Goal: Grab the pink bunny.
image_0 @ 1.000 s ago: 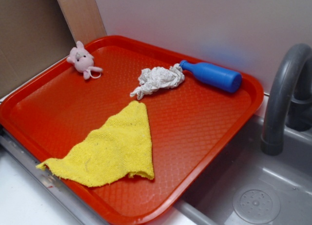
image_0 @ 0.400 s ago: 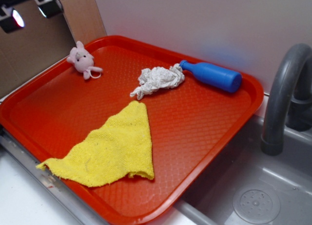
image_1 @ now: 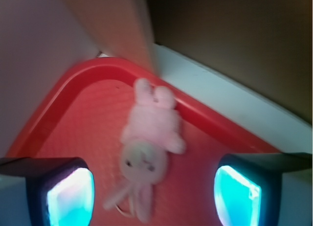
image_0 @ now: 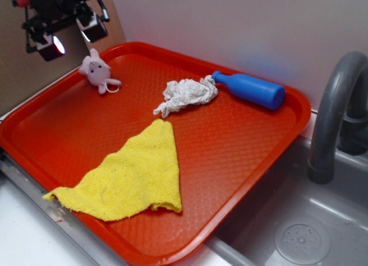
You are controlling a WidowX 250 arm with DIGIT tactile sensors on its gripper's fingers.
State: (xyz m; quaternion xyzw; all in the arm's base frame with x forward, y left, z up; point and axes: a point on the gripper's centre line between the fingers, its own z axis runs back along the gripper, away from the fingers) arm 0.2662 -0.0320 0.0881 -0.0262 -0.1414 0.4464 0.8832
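**Wrist view: bunny framed between spread fingers, approach under way**

Wrist camera showed the gripper (image_1: 154, 187) with its jaws wide apart, one finger (image_1: 63, 194) at each lower corner of the frame, and the pink bunny (image_1: 149, 155) lying between them on the red tray (image_1: 63, 106), not yet touched. The toy lay close to the tray's corner rim, its long axis running roughly up and down the frame and nearly square to the line between the fingers. Despite the blur, the lower end was clearly the head.

From the exterior camera, the gripper (image_0: 72, 38) hung above and just left of the pink bunny (image_0: 96, 72), which sat in the far left corner of the tray (image_0: 241, 156), well apart from the yellow cloth (image_0: 129, 177), white rag (image_0: 187, 94) and blue bottle (image_0: 250, 89).

Judged as the approach step: next, a straight descent centred on the body, then closing, minding the rim close behind.
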